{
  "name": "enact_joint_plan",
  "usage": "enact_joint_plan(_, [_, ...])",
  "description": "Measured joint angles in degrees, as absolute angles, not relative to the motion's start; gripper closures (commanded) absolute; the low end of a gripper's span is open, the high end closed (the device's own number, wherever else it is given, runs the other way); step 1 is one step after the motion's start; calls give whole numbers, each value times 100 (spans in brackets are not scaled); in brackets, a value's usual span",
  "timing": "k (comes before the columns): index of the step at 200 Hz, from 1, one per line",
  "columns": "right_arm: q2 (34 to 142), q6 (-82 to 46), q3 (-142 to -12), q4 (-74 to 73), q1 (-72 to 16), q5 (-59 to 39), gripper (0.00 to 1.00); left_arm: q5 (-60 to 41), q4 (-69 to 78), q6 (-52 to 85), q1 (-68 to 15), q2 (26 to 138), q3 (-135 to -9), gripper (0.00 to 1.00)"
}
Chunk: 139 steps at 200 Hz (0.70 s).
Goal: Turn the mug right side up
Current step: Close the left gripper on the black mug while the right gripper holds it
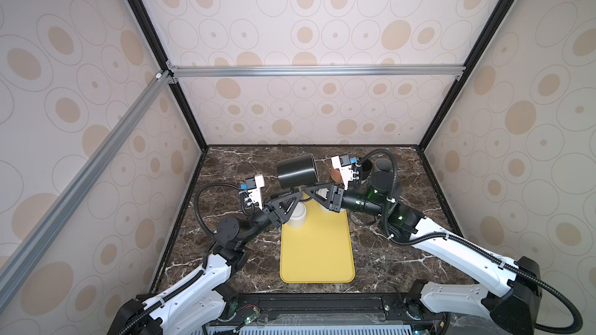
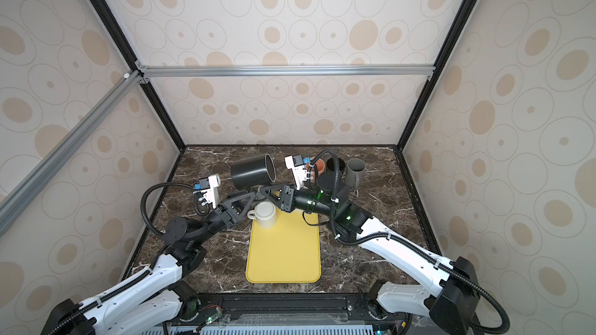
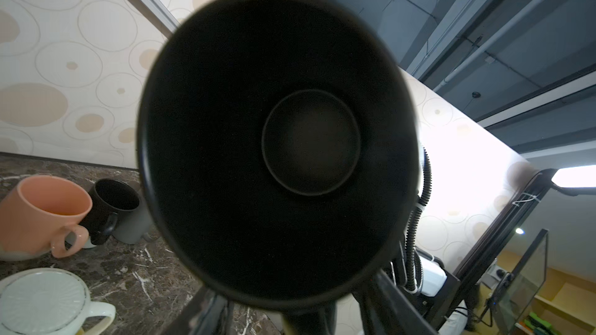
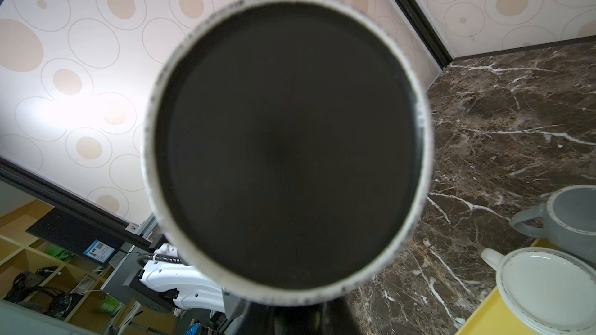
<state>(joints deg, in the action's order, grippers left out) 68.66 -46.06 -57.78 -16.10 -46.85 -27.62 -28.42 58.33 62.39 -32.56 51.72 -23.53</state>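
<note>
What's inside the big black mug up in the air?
Nothing: the left wrist view looks straight into the black mug, showing only bare dark walls and bottom. Both top views hide the inside.

black mugs: 2, big black mug point(image 1: 296, 172), small black mug point(image 3: 113, 198)
grey mugs: 2, upright grey mug point(image 2: 354, 172), flipped grey mug point(image 4: 567, 217)
white mugs point(image 2: 266, 215): 2
orange mug point(image 3: 42, 211): 1
mugs total: 7
yellow mat point(image 1: 316, 252): 1
robot arms: 2, left arm point(image 1: 193, 281), right arm point(image 1: 458, 249)
</note>
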Motion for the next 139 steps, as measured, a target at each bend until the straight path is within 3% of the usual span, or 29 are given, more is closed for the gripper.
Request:
enact_joint_plan(92, [6901,-4504,-5778,-1671,-4768,-2880,100,-2945,5953,6313,-3218,5221,-2368,67])
enact_joint_plan(108, [6906,-4456,-5778,-1678,-4768,-2847,100,-2985,5992,6396,-3218,5245,-2383,77])
enact_joint_plan(129, [6936,-4187,-5774,-1715,-4762,-2783,100,-3000,6073,6635,-3218,5262,-2399,100])
enact_joint_plan(139, [6943,-4178,-5774,-1758,-4764,-2773,100,-3009,6093,6652,-3216,5266,-2414,100])
